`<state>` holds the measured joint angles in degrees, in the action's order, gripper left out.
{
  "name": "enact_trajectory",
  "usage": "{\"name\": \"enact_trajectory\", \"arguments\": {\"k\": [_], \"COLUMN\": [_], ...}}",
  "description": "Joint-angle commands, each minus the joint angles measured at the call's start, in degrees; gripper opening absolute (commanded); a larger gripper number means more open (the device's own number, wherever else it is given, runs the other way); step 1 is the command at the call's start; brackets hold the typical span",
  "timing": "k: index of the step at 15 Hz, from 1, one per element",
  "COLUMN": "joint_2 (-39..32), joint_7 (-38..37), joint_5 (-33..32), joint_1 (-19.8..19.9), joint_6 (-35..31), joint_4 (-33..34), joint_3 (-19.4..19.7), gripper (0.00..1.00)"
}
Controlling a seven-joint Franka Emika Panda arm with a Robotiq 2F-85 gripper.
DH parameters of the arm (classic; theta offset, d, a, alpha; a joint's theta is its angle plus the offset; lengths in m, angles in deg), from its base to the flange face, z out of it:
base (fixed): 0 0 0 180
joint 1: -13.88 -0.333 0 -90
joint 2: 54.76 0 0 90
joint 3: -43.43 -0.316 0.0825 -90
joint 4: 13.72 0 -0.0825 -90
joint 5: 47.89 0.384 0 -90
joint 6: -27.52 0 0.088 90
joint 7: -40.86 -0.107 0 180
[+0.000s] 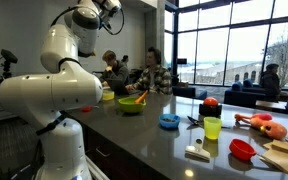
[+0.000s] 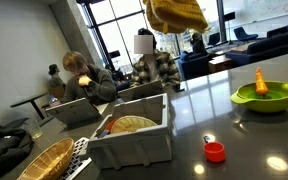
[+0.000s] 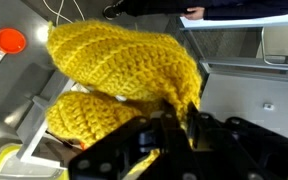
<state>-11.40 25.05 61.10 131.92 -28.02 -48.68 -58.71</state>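
In the wrist view my gripper (image 3: pixel 184 118) is shut on a yellow knitted cloth (image 3: pixel 124 60), which hangs in thick folds below the jaws. In an exterior view the same yellow cloth (image 2: pixel 176 12) hangs at the top edge, high above a white plastic bin (image 2: pixel 144 148) on the dark counter. The bin holds a tan woven thing (image 2: pixel 132 125). In an exterior view the white arm reaches up, with the gripper (image 1: pixel 111 6) at the top edge. The fingers are partly hidden by the cloth.
A green bowl (image 2: pixel 264 98) with an orange item, a red measuring spoon (image 2: pixel 215 151), a wicker basket (image 2: pixel 44 160) and a grater (image 2: pixel 80 155) lie on the counter. A blue bowl (image 1: pixel 169 121), yellow-green cup (image 1: pixel 212 127) and red bowl (image 1: pixel 242 149) stand further along. People sit at tables behind.
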Motion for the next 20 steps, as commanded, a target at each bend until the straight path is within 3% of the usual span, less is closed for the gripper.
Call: {"name": "enact_trajectory", "arguments": {"k": [1,2,3,7,8,13,20], "joint_2": [0.4,0.7,1.0,1.3,1.2,5.4,13.6], "joint_7": [0.6,0.0,0.0,0.0,0.4,-0.1,-0.7], "joint_5": [-1.0,-0.2,-0.1,-0.1,-0.1,-0.2,-2.1], "joint_1": [-0.5,-0.2,-0.3,-0.2,0.0,-1.6,-1.7], "joint_6": [2.4,1.1,1.1,1.1,1.2,4.5,9.9], "joint_4": [-0.6,0.0,0.0,-0.1,0.7,3.8,7.2], "joint_3": [0.4,0.0,0.0,0.0,0.1,-2.3,-2.4], "gripper": [0.03,0.03,0.14,0.14,0.03,0.03,0.03]}}
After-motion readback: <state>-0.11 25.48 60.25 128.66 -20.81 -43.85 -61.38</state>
